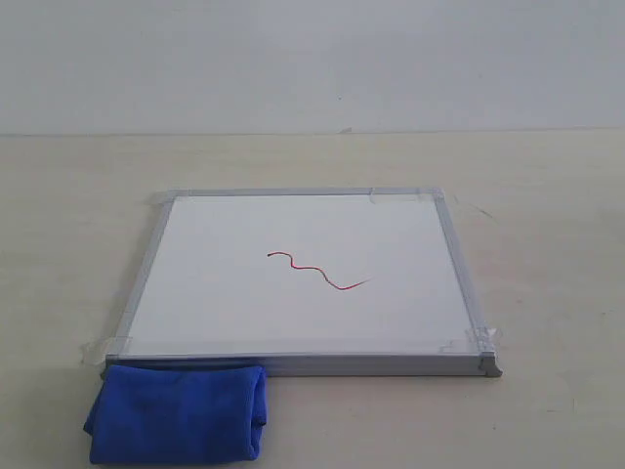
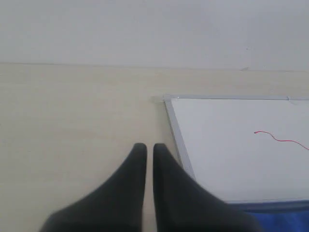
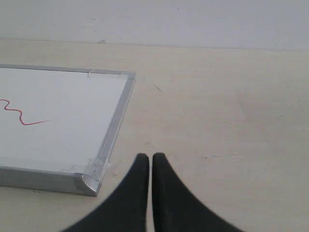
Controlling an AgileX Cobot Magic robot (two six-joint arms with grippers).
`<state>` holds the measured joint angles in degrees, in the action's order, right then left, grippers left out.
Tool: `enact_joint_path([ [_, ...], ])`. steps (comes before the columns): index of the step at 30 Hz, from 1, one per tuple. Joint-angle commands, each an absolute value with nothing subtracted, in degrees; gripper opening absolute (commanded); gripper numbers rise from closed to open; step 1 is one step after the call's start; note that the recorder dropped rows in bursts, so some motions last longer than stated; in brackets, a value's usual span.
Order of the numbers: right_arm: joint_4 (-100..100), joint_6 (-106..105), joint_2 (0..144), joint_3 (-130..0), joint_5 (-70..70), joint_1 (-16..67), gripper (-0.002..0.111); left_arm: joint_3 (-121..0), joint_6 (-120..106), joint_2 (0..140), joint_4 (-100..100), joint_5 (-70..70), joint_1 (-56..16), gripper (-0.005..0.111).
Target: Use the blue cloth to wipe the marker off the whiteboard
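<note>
The left tool [image 2: 146, 146] and the right tool [image 3: 147, 156] are smooth, matte black, tapering wedges.

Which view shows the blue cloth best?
The exterior view: the whole blue cloth lies by the whiteboard's near left corner. The left wrist view catches only a blue strip; the right wrist view shows none.

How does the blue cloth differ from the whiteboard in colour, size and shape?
Colour: the blue cloth is blue all over; the whiteboard is white with a silver-grey frame and bears a red marker line. Size: the cloth is much smaller than the board. Shape: the cloth is soft and folded; the board is flat with straight edges. Both lie on the table, the cloth beside one corner of the board.
</note>
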<state>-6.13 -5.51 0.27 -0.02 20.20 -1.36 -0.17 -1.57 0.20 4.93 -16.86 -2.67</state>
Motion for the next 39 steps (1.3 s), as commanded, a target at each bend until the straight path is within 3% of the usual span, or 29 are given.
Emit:
enact_joint_path([
  [1, -5.62, -5.82, 0.0, 0.0, 19.54, -1.47, 0.0, 0.0, -1.75, 0.0, 4.85, -16.95, -2.51, 0.005],
  [11, -5.37, -6.74, 0.0, 0.0, 18.8, -1.47, 0.0, 0.0, -1.75, 0.0, 4.85, -16.95, -2.51, 0.005],
  [31, -5.66, -0.47, 0.0, 0.0, -3.42, -1.47, 0.0, 0.0, -1.75, 0.0, 4.85, -16.95, -2.51, 0.005],
  [39, -5.66, 0.0, 1.32, -12.32, 5.82, -1.47, 0.0, 0.0, -1.75, 0.0, 4.85, -16.95, -2.51, 0.005],
])
